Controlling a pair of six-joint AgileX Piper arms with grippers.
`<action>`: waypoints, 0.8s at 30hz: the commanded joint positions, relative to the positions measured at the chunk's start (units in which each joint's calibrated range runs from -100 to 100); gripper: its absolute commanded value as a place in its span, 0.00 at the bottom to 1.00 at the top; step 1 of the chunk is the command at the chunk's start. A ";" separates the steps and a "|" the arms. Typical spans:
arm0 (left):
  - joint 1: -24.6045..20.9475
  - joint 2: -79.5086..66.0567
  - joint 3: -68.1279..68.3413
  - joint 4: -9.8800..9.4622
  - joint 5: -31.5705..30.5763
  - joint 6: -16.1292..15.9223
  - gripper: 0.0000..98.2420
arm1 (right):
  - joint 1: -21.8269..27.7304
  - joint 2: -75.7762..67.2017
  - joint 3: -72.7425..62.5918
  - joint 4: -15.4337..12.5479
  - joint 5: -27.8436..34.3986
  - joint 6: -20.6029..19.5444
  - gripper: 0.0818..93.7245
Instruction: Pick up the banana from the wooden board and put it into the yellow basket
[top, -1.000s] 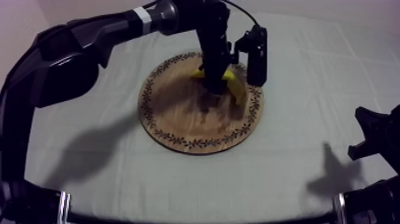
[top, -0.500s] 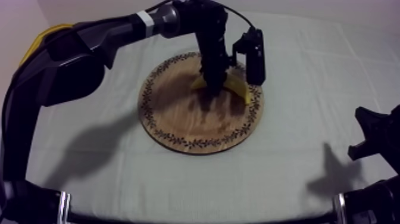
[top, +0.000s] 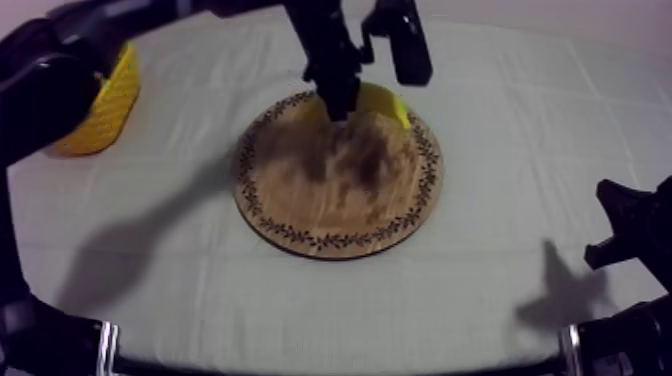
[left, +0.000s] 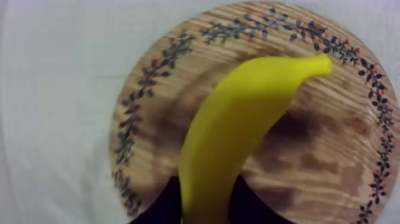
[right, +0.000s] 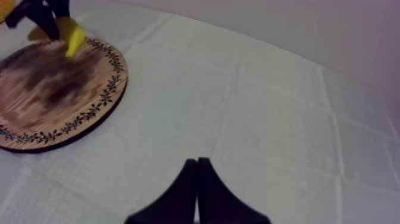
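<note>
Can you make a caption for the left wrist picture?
The left gripper holds the banana over the wooden board.

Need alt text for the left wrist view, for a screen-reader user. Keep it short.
A yellow banana is clamped between the two black fingers of the left gripper, its far tip pointing out over a round wooden board with a patterned rim. The board lies on a grey-white cloth, and a dark shadow falls on the wood beside the banana.

In the top view the left hand (top: 340, 108) covered most of the banana (top: 383, 100) — only a yellow edge showed beside it — and the left arm hid part of the yellow basket (top: 108, 100). In the left wrist view the banana's gripped end and the wooden board (left: 333, 173) ran off the picture's edge.
</note>
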 joint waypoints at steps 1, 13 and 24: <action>-1.28 -8.50 3.06 0.10 0.09 0.71 0.06 | -0.01 0.03 -0.03 0.00 -0.01 0.01 0.00; -10.62 -27.26 6.67 0.06 4.79 4.09 0.06 | -0.01 0.03 -0.03 0.00 -0.01 0.01 0.00; -18.29 -39.62 12.11 0.13 7.39 5.27 0.06 | -0.01 0.03 -0.03 0.00 -0.01 0.01 0.00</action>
